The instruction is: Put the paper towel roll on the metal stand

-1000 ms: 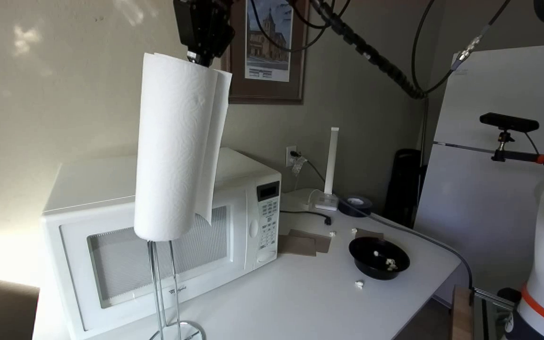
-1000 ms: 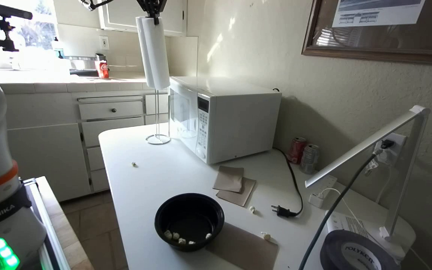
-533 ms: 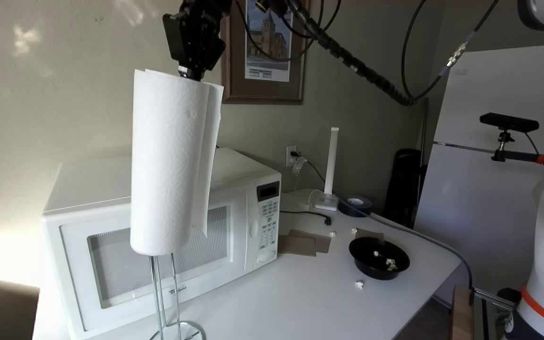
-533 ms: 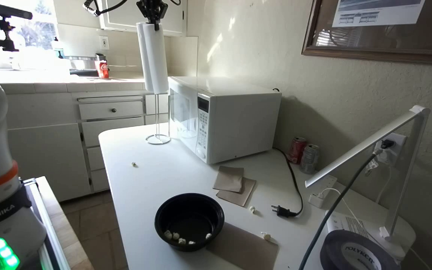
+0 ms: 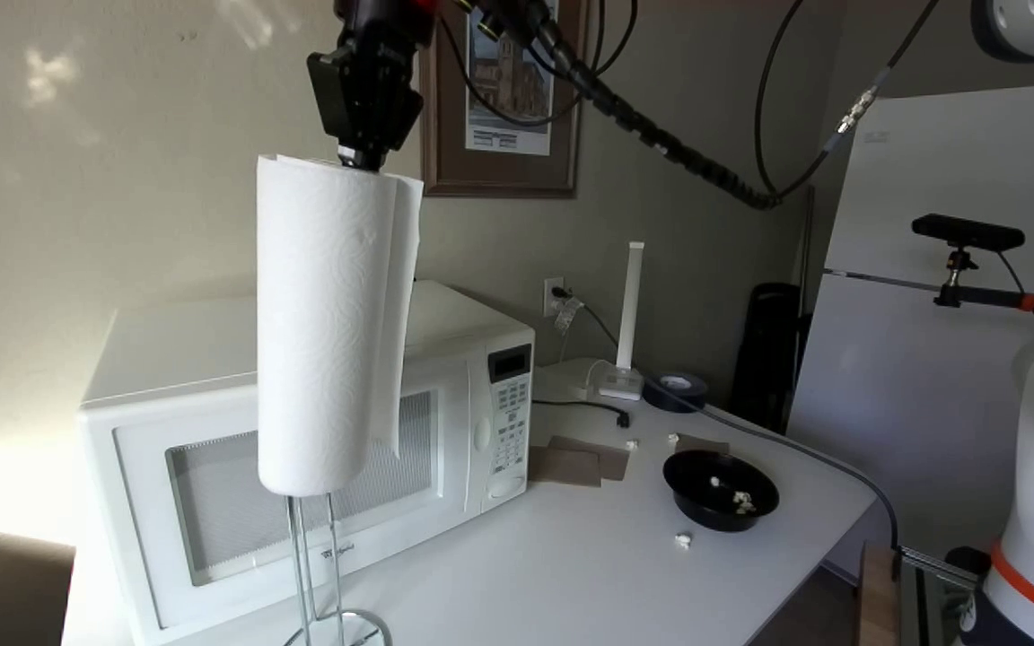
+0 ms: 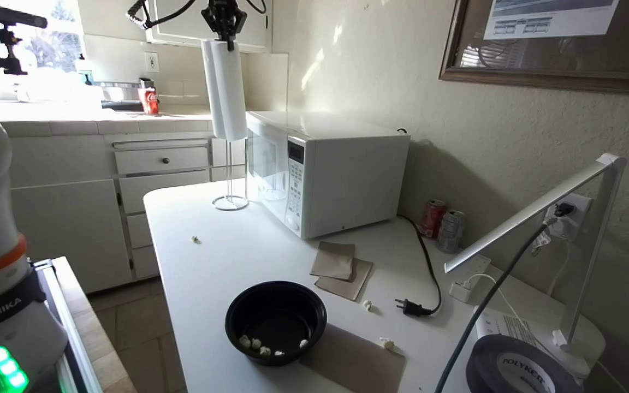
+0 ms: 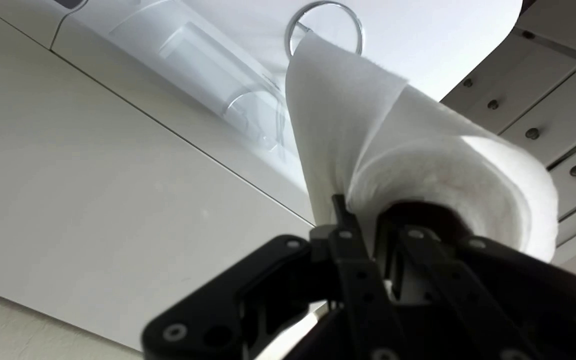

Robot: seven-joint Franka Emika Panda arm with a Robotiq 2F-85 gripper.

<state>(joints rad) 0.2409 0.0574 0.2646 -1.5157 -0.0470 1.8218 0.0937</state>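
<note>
The white paper towel roll (image 5: 324, 332) hangs nearly upright from my gripper (image 5: 362, 161); both also show in an exterior view, roll (image 6: 227, 93) and gripper (image 6: 231, 46). In the wrist view my gripper (image 7: 363, 215) is shut on the wall of the roll (image 7: 448, 160), one finger in its core and one outside, by the loose sheet. The silvery metal stand (image 5: 337, 565) stands upright on the table below the roll; it also shows here (image 6: 229, 169). Its upper part is hidden; I cannot tell how far it is inside the core. Its ring base (image 7: 361, 35) shows in the wrist view.
The white microwave (image 5: 481, 431) stands right beside the roll and stand. A black bowl (image 6: 276, 322) with popcorn, tan papers (image 6: 333, 259), a lamp (image 6: 593, 245), cans (image 6: 450, 232) and a tape roll (image 6: 516, 365) are farther along the white table (image 6: 211, 273).
My gripper and the roll have moved down in both exterior views, and the roll hangs a little straighter. Less of the stand's wires shows below it. The stand has not moved.
</note>
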